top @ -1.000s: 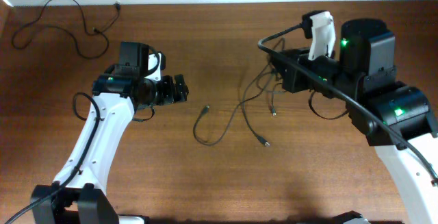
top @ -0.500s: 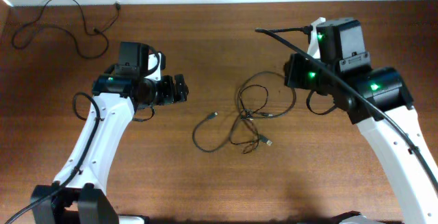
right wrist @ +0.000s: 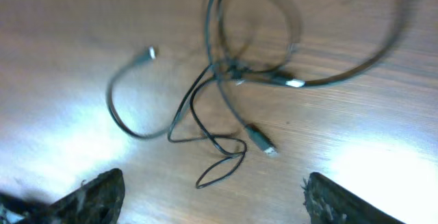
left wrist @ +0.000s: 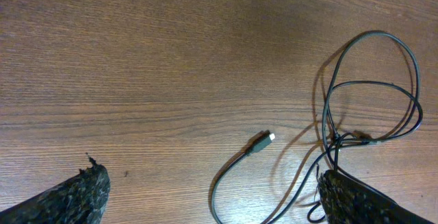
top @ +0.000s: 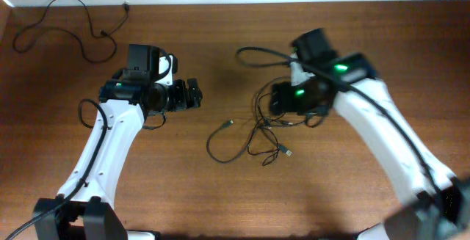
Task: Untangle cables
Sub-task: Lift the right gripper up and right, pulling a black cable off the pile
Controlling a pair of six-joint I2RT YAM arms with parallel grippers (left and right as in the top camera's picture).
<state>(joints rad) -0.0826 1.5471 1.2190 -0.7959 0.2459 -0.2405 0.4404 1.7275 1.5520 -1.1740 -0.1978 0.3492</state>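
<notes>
Black cables [top: 253, 133] tangled centrally, bare wooden table [top: 330, 196] all around; left hand [top: 197, 94] and right hand [right wrist: 213, 193] spread.

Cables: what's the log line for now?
cables tangled, on table | lone cable far corner | left jaws open, empty | right jaws open, near tangle

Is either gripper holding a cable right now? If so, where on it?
Nothing is held. The left gripper and right gripper are both open, with nothing between their fingers. The tangled cables lie loose on the table.
</notes>
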